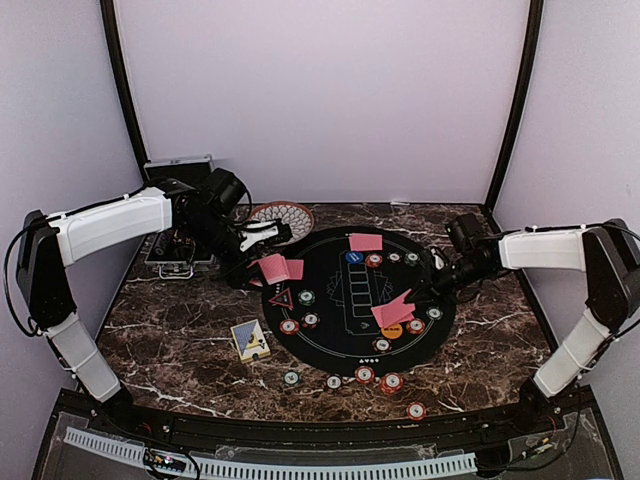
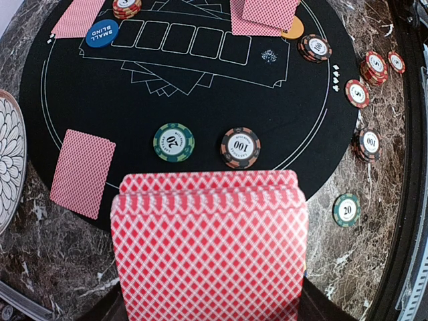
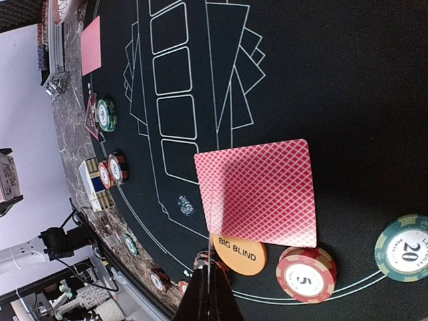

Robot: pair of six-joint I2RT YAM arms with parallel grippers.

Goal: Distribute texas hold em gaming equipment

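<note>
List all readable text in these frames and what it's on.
"SMALL BLIND": blue button
"BIG BLIND": orange button
"20": green chip
"100": black chip
"5": red chip
Chip rim lettering and card box: too small to read.

Bright, even light comes from above the black mat (image 1: 360,295). The white walls behind the mat look pale purple. Shadows around the mat are soft and faint. The dark stone table (image 1: 180,330) beside it shines a little.

In the left wrist view, the red cards (image 2: 210,247) in the left gripper look huge and a bit fuzzy. The mat's rim bends near the picture edges.

In the right wrist view, a thin card held edge-on covers part of the single card (image 3: 257,194) on the mat. The right gripper (image 3: 210,294) below it is dark and blurry.
</note>
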